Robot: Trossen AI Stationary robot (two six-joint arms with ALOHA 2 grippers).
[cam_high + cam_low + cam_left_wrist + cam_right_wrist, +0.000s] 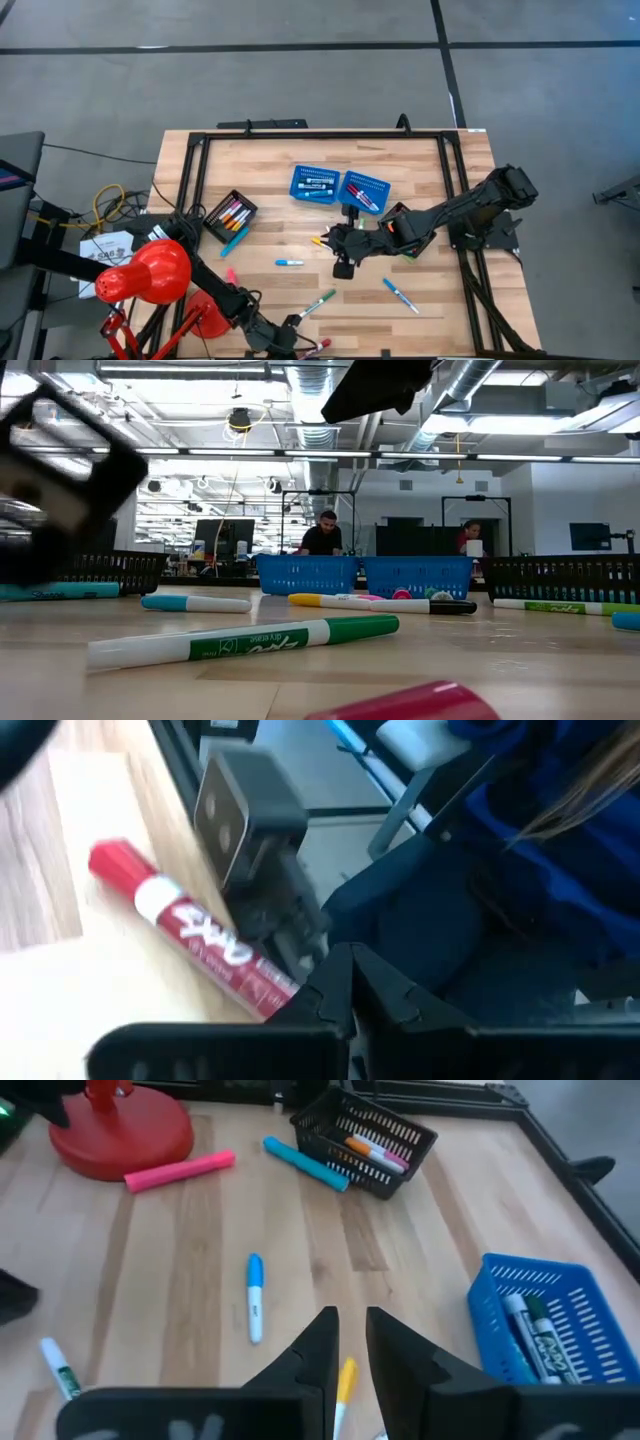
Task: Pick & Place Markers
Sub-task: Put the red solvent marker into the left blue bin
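The yellow marker (344, 1380) runs hidden behind the right gripper (348, 1342); the pink marker (410, 703) is blurred and cut off.

Markers lie scattered on the wooden table (420, 175). A blue-capped marker (289, 262) lies flat near the centre, a green-capped marker (320, 300) slants toward the near edge, and another blue marker (401, 296) lies diagonally right of it. A red marker (190, 930) rests at the near edge. Several more sit in a black basket (229, 216) and two blue baskets (338, 187).
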